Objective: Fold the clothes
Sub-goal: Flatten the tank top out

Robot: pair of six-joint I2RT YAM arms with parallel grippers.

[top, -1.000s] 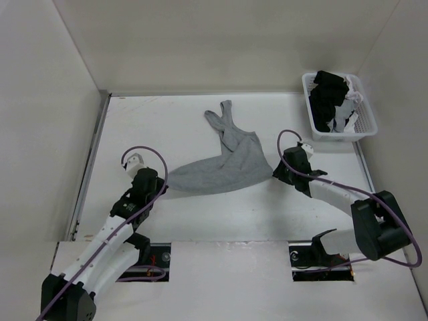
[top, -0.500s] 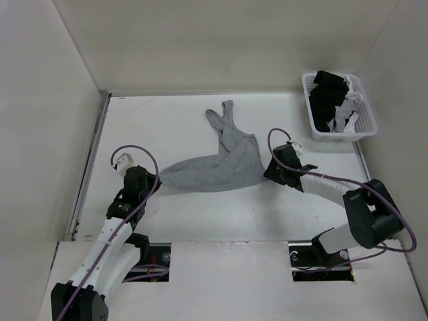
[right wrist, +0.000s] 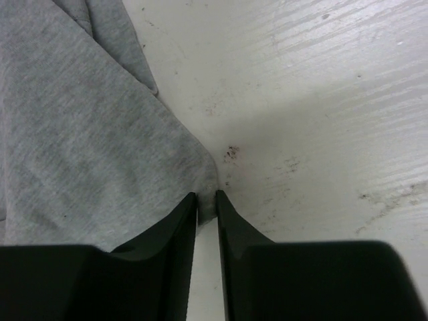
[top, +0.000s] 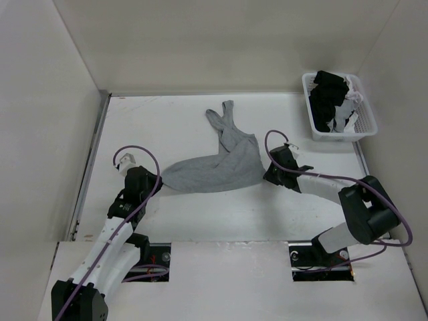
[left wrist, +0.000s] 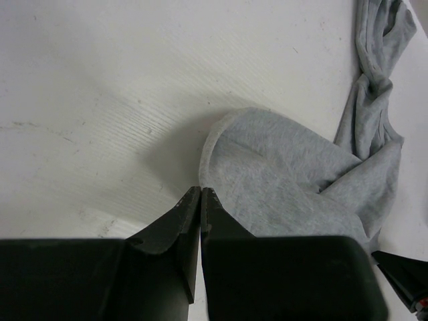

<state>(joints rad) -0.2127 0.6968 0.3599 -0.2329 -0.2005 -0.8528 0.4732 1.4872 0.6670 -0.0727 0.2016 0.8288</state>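
Note:
The clothes (top: 217, 170), one heather-grey tank top, lie crumpled across the middle of the table, with the twisted straps (top: 224, 120) reaching toward the back. My left gripper (top: 157, 182) is at the top's left end. In the left wrist view its jaws (left wrist: 201, 190) are pressed together right on the hem of the grey fabric (left wrist: 281, 174). My right gripper (top: 265, 175) is at the top's right edge. In the right wrist view a corner of the fabric (right wrist: 80, 134) sits pinched between its narrow jaws (right wrist: 206, 194).
A white basket (top: 366, 131) stands at the back right, holding black garments (top: 328, 100) and white cloth pieces (top: 349, 110). White walls enclose the table on the left, back and right. Both arm bases sit at the near edge.
Both grippers slid left, and the top's left end went with the left one. The right gripper's jaws narrowed onto the right corner of the fabric.

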